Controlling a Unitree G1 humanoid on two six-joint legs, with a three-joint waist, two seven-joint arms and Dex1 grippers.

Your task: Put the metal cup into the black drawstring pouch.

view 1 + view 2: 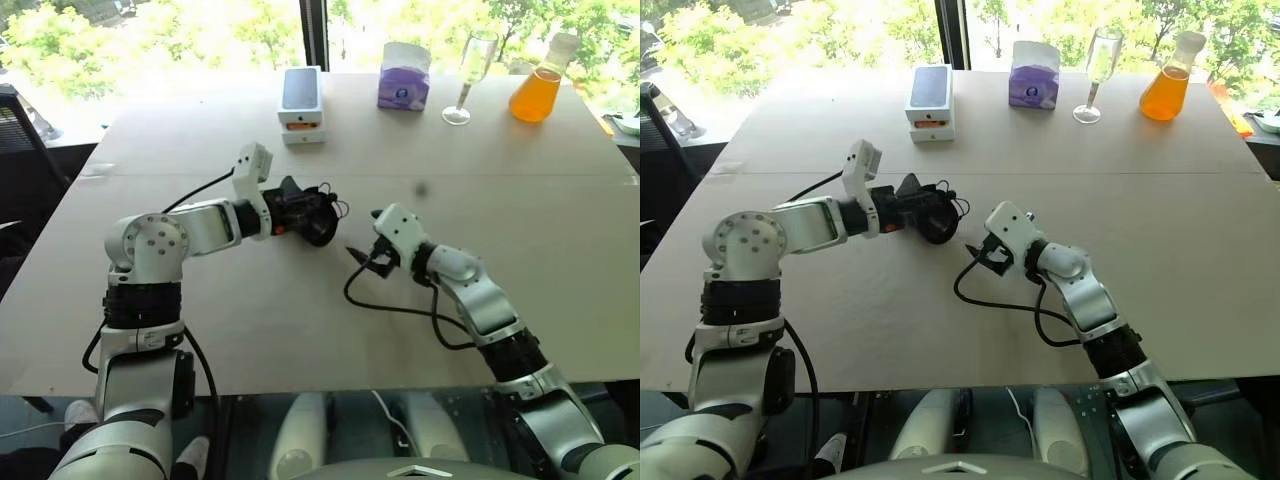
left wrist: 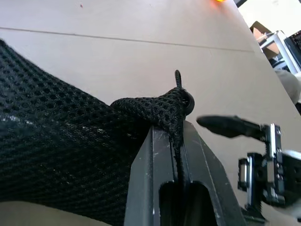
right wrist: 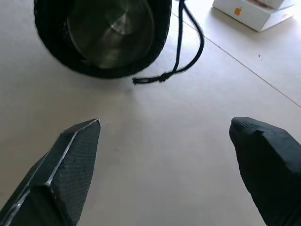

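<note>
The pale worktop lies bare across its middle, right and near parts. Along the far edge stand a white phone box, a purple tissue pack, a clear stemmed glass and an orange-filled flask, with gaps between them.

Left of centre, the soft black mesh drawstring pouch blocks passage.

Metal cup inside black drawstring pouch, pouch at counter middle in left pincer. Right pincer just right of pouch mouth, apart. Along far edge, left to right: phone box, tissue box, stemmed glass, flask.
</note>
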